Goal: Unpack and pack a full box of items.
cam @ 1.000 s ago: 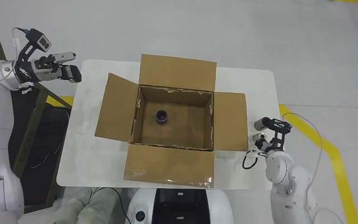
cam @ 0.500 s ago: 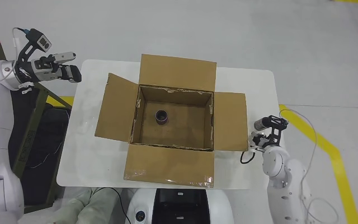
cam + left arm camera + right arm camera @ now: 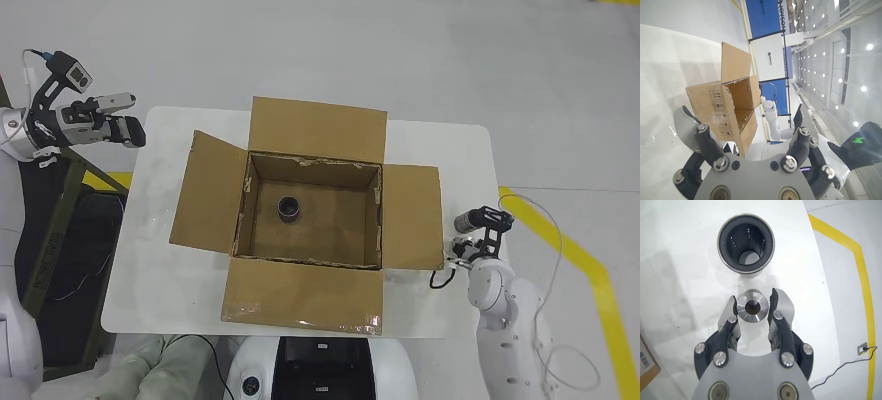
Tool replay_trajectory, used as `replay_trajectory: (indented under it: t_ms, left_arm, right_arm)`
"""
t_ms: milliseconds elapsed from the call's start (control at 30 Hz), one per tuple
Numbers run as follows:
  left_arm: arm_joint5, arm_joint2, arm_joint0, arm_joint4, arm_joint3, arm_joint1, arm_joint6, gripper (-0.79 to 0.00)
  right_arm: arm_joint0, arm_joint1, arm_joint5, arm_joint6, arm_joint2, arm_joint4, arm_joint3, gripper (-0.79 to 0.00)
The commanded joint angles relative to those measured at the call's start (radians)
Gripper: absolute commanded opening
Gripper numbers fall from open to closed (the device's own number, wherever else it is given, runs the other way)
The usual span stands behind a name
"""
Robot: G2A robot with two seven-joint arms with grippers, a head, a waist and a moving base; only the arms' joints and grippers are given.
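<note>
We see the small steel bushing (image 3: 752, 308) between the right gripper's (image 3: 753, 300) jaws, and a larger bearing sleeve (image 3: 745, 245) standing just ahead of them, with the cardboard box (image 3: 318, 125) well apart. The left gripper's (image 3: 742, 111) jaws are spread

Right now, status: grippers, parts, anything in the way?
Left gripper open, empty, by the table corner. Right gripper closing on small steel bushing. Box open, one ring inside. Linear bearing stands just ahead of right gripper.

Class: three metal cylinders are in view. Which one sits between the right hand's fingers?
The small steel sleeve, not the larger black-lined bearing standing beside it or the cylinder inside the box.
</note>
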Motion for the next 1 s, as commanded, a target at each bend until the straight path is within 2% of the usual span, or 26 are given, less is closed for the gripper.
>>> replay_trajectory:
  t_ms: [0,100,133,167,367,700,967]
  left_arm:
    - [0.000,0.000,0.000,0.000,0.000,0.000,0.000,0.000]
    - [0.000,0.000,0.000,0.000,0.000,0.000,0.000,0.000]
    - [0.000,0.000,0.000,0.000,0.000,0.000,0.000,0.000]
    - [0.000,0.000,0.000,0.000,0.000,0.000,0.000,0.000]
    - [0.000,0.000,0.000,0.000,0.000,0.000,0.000,0.000]
    - [0.000,0.000,0.000,0.000,0.000,0.000,0.000,0.000]
    - [0.000,0.000,0.000,0.000,0.000,0.000,0.000,0.000]
  right_arm:
    - [0.001,0.001,0.001,-0.001,-0.001,0.000,0.001,-0.613]
    - [0.001,0.002,0.004,0.000,-0.003,-0.003,-0.002,-0.708]
    - [-0.001,0.002,0.005,0.001,-0.003,-0.003,-0.007,-0.770]
    - [-0.005,0.003,0.006,0.003,-0.002,-0.005,-0.013,-0.785]
    - [-0.045,0.006,0.010,0.016,-0.004,-0.029,-0.099,-0.785]
    - [-0.134,0.011,-0.001,0.050,-0.017,-0.085,-0.328,-0.785]
    - [-0.153,0.013,0.005,0.073,-0.072,-0.234,-0.452,-0.785]
